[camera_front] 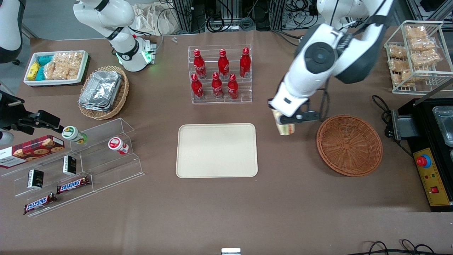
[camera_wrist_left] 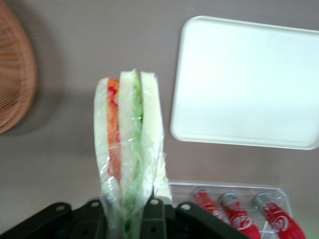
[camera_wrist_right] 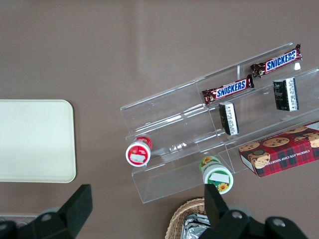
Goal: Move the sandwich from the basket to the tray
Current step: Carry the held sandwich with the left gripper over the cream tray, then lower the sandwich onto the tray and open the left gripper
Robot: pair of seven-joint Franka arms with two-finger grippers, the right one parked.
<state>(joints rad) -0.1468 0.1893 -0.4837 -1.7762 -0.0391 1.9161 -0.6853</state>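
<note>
So the gripper [camera_front: 287,122] has the sandwich [camera_front: 285,126] clamped, hanging over bare table between the basket [camera_front: 349,144] and tray [camera_front: 216,150]. Tray's toward the parked arm's end, so probably carry it that way.

Light: bright, even, from overhead.
Shadows: soft and short, one on the surface [camera_front: 226,212] under the claw [camera_front: 285,124].
Glare: tray [camera_wrist_left: 249,79] washed out near the claw.
Blur: sandwich [camera_wrist_left: 130,149] in the claw soft; basket [camera_wrist_left: 12,89] hazy.
</note>
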